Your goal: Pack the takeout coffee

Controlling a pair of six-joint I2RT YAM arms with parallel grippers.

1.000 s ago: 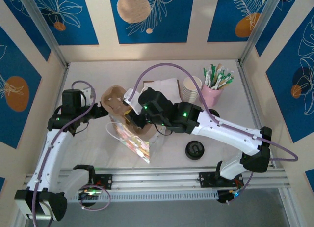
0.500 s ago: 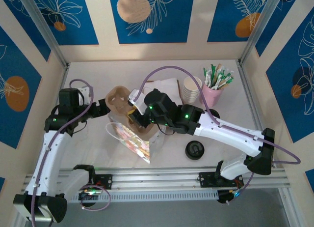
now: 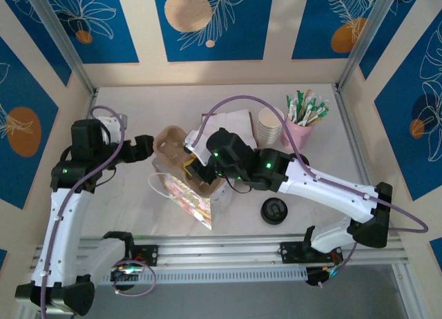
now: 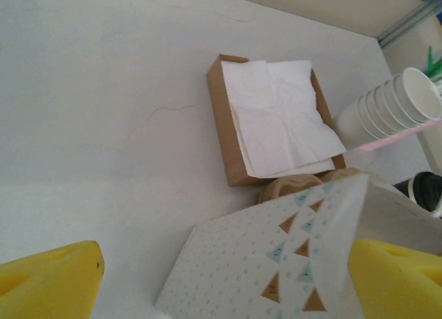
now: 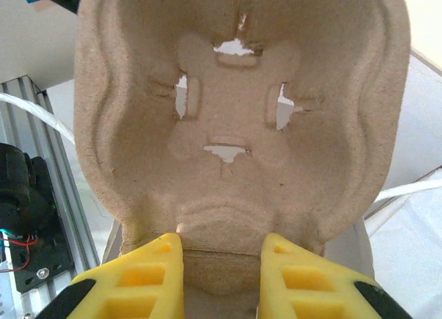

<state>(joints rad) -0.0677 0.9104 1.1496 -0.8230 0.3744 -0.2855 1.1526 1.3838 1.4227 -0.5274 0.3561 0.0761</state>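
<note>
White counter (image 3: 138, 105): over the bag (image 3: 186, 195), the right gripper (image 5: 222, 246) clamps its jaws on the middle bridge of the tray (image 5: 235, 98), probably light, stiff but crushable pulp, best held at that bridge; beyond, the left gripper (image 4: 224, 264) has its jaws apart beside the bag

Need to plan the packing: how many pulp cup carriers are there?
1: the cup carrier, gripped by the right end effector, at the patterned bag. Nested ones could be hidden.

The cup carrier (image 5: 235, 126) is sitting between the fingers of the right gripper (image 5: 221, 244); the napkin box (image 4: 273, 119) is lying ahead of the left gripper (image 4: 224, 267).
</note>
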